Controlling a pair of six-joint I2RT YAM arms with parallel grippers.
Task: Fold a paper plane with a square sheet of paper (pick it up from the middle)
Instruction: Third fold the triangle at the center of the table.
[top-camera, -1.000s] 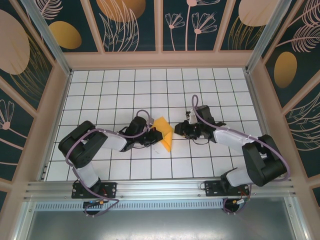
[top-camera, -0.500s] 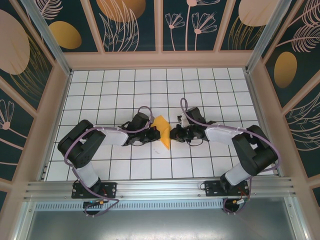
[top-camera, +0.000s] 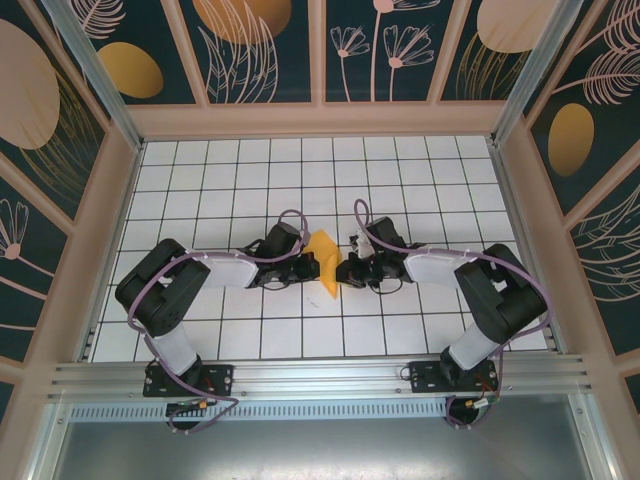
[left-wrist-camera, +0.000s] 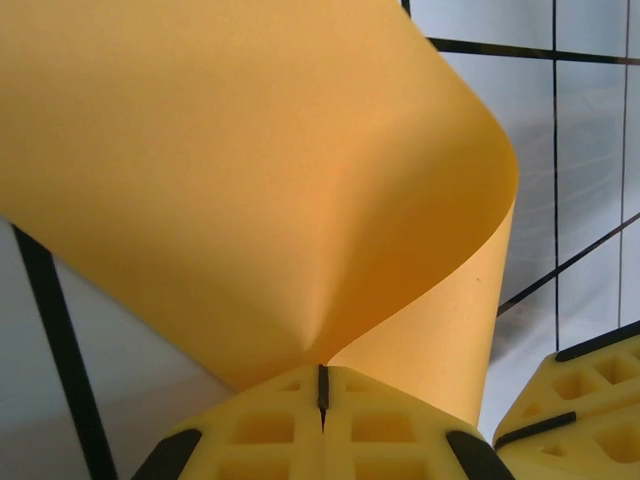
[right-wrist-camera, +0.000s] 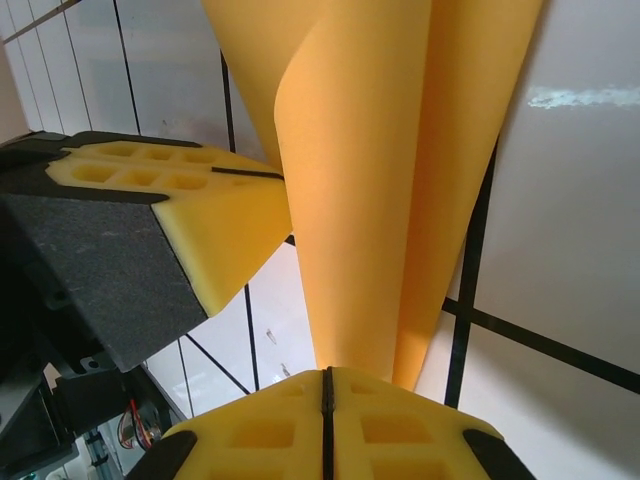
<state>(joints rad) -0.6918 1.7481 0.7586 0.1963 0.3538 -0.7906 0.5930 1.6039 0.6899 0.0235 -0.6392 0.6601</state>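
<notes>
The square sheet of paper (top-camera: 325, 262) is orange-yellow and hangs curled between both grippers near the middle of the grid table (top-camera: 230, 180). My left gripper (top-camera: 309, 266) is shut on its left side. In the left wrist view the sheet (left-wrist-camera: 250, 170) bulges up from the closed left gripper (left-wrist-camera: 322, 372). My right gripper (top-camera: 345, 270) is shut on the sheet's right edge. In the right wrist view the sheet (right-wrist-camera: 390, 180) rises as a narrow curl from the closed right gripper (right-wrist-camera: 325, 375), with the left gripper's yellow fingers (right-wrist-camera: 190, 210) close beside it.
Wooden walls with painted orange ovals (top-camera: 130, 68) enclose the white grid table. A metal rail (top-camera: 320, 375) runs along the near edge by both arm bases. The right gripper's yellow fingers (left-wrist-camera: 590, 400) sit close at the lower right of the left wrist view.
The right gripper moved left to the sheet and closed on its right edge. The left gripper kept its grip, shifting slightly left, and the sheet curled narrower between them.
</notes>
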